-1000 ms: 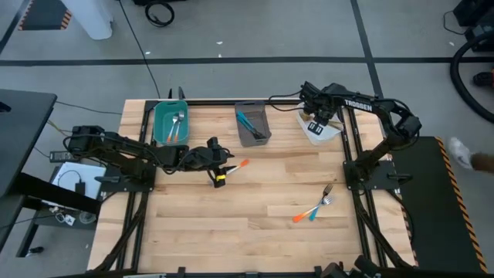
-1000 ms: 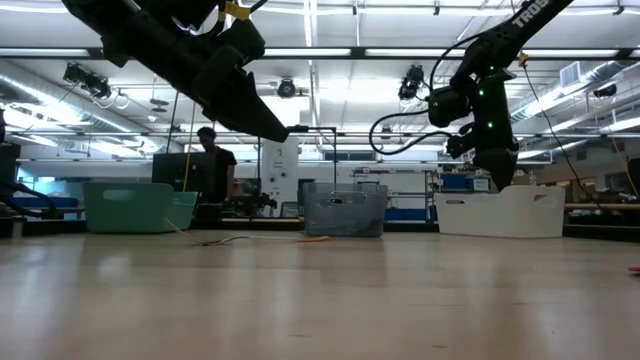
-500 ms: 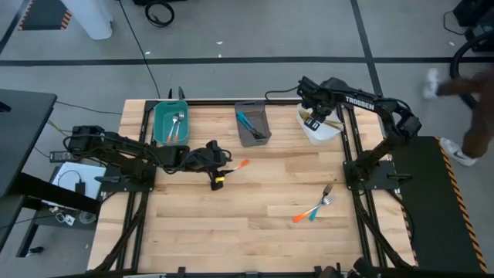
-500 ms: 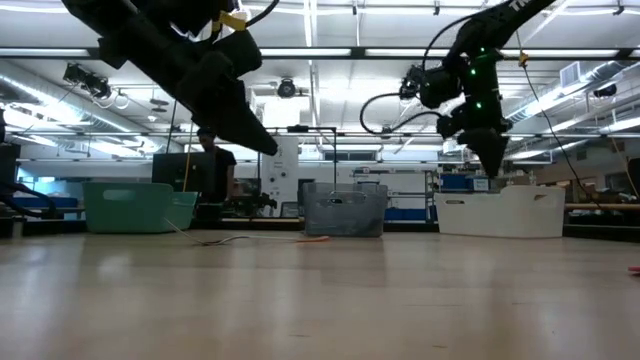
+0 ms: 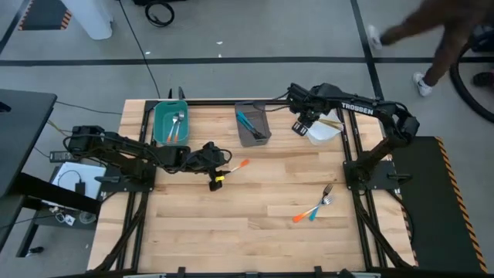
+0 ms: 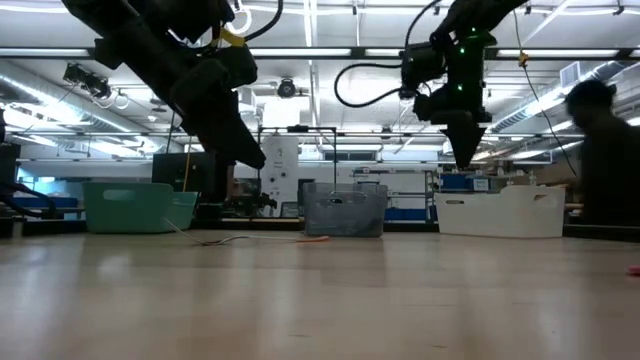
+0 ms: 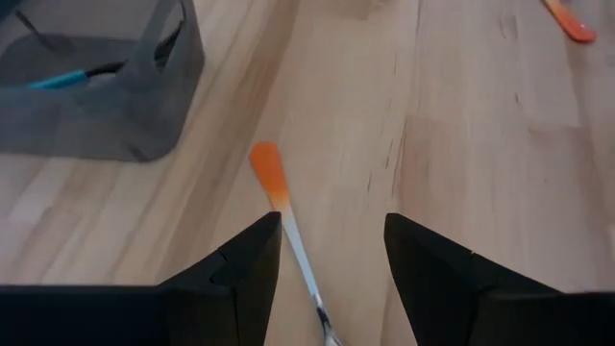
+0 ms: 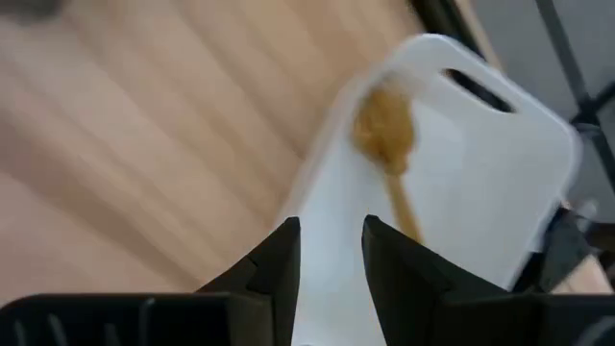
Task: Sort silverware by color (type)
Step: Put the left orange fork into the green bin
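An orange-handled fork (image 7: 284,213) lies flat on the wooden table, just right of my left gripper (image 5: 221,166). That gripper (image 7: 332,264) hangs open above it, slanting down, one finger on either side of the handle and clear of it. My right gripper (image 5: 299,123) hangs open and holds nothing, high above the table between the grey bin (image 5: 252,123) and the white bin (image 5: 324,130). A golden-tan-handled piece (image 8: 389,144) lies in the white bin (image 8: 452,163). Orange-handled pieces (image 5: 175,127) lie in the teal bin (image 5: 160,123), blue ones (image 5: 247,122) in the grey bin.
An orange-handled fork (image 5: 302,215) and a blue-handled one (image 5: 317,209) lie crossed near the table's right side, with silvery tines (image 5: 329,190) just beyond them. The three bins line the far edge. A person (image 5: 440,31) walks on the floor beyond the far right corner.
My right gripper has risen from over the white bin and swung toward the table's left, toward the grey bin. My left gripper has tipped further down over the orange fork. A person has walked past behind the table's right side.
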Robot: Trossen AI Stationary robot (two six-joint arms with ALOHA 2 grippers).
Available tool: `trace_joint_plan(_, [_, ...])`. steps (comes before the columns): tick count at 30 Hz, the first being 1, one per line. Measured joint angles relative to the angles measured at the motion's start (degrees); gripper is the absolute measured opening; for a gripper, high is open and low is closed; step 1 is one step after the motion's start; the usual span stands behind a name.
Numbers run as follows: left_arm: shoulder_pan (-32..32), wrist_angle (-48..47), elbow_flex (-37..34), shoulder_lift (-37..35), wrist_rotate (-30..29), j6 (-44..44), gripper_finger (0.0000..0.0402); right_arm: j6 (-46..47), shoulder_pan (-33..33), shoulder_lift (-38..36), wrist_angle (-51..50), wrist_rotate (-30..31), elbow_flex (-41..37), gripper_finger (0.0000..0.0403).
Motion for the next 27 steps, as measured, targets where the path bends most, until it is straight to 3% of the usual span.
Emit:
trace_joint_plan(9, [0.0, -0.3, 0.0, 1.1, 0.1, -1.7, 0.0196, 4.3, 6.3, 0.0, 2.6, -6.9, 0.0, 0.0120])
trace_joint_plan(27, [0.2, 2.6, 0.0, 9.6, -0.1, -1.7, 0.0196, 16.1, 20.7, 0.0, 8.2, -7.1, 0.0, 0.0120])
